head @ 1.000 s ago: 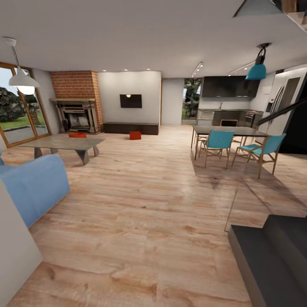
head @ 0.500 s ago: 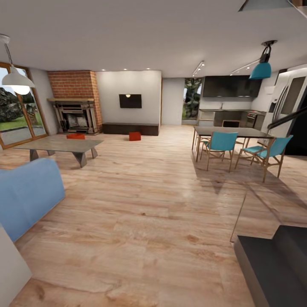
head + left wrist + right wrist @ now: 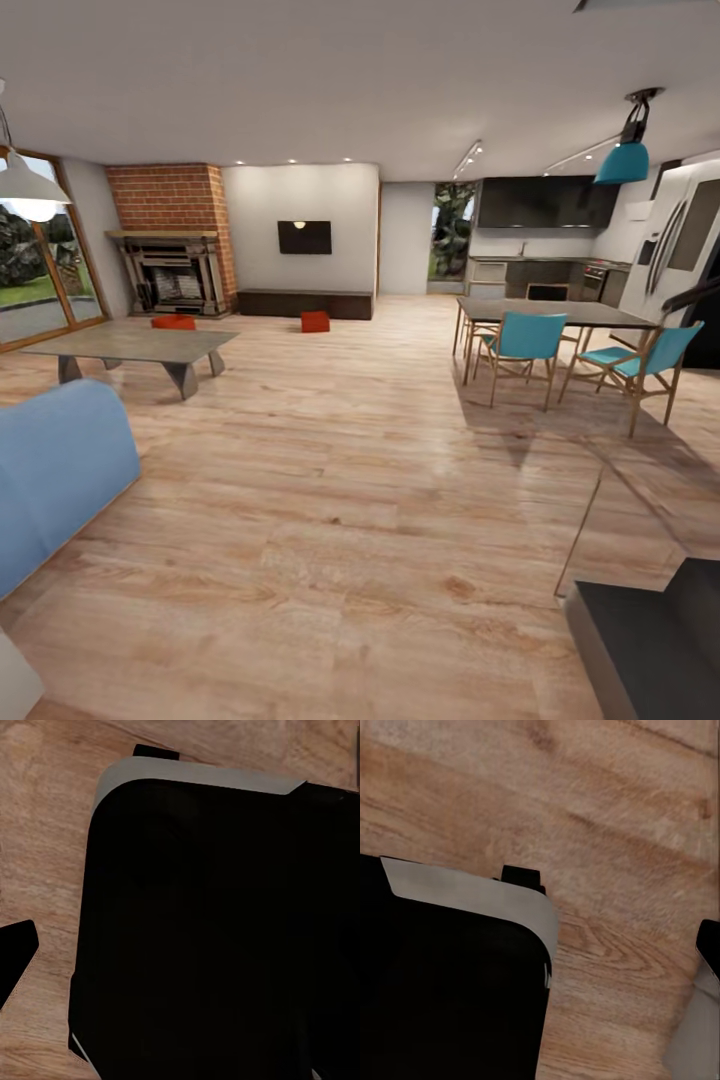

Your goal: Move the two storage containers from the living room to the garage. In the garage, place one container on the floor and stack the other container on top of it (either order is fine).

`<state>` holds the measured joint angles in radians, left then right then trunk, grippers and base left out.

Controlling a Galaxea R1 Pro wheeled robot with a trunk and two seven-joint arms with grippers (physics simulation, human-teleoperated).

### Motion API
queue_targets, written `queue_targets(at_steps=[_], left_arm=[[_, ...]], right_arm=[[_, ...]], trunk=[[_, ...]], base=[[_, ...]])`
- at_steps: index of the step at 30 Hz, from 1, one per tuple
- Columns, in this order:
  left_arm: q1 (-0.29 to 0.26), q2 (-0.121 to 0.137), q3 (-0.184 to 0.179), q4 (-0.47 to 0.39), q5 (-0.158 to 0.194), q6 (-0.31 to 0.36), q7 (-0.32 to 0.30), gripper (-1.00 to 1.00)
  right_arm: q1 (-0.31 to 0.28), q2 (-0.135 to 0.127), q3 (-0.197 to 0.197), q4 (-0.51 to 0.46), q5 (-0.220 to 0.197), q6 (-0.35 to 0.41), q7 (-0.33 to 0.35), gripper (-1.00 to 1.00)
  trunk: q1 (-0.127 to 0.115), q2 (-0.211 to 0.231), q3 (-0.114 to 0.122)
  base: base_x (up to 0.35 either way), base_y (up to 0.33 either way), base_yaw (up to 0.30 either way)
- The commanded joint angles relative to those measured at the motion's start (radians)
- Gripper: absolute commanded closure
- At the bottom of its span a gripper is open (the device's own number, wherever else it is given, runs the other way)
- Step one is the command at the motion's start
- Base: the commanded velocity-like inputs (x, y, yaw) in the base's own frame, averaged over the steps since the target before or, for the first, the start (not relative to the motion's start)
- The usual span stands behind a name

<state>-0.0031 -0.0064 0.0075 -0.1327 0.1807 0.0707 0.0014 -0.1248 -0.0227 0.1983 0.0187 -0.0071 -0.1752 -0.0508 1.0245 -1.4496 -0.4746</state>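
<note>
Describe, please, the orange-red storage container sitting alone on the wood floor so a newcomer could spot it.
Find the black wall TV and the dark low cabinet beneath it. The orange-red box-like container sits on the planks just before that cabinet; its twin shows behind the grey coffee table.

View: the head camera moves forward, so the whole room shifts in frame; nothing in the room itself moves.
Blue sofa: sits lower and further left in frame, with less of it in view.
White pendant lamp: slides toward the left edge and is now partly cut off.
Pale panel at the bottom-left corner: shrinks to a small sliver.
Dark steps: sit lower and further right in frame.
Dining chairs: drift rightward and look slightly larger.
Teal lamp: shifts right and slightly up.
Two storage containers: stay on the far floor; only slight shifts in frame.
</note>
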Motion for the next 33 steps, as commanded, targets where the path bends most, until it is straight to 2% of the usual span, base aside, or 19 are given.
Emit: queue_targets(at_steps=[1, 33], left_arm=[[0.0, 0.0, 0.0, -0.002, 0.008, 0.006, 0.0, -1.0], [0.0, -0.001, 0.002, -0.002, 0.007, 0.004, 0.0, -1.0]], right_arm=[[-0.001, 0.0, 0.006, 0.002, -0.001, -0.004, -0.003, -1.0], [-0.001, -0.001, 0.012, 0.002, 0.015, -0.009, -0.012, -1.0]], trunk=[[0.001, 0.0, -0.001], [0.001, 0.0, -0.001]], base=[[0.323, 0.0, 0.0], [0.323, 0.0, 0.0]])
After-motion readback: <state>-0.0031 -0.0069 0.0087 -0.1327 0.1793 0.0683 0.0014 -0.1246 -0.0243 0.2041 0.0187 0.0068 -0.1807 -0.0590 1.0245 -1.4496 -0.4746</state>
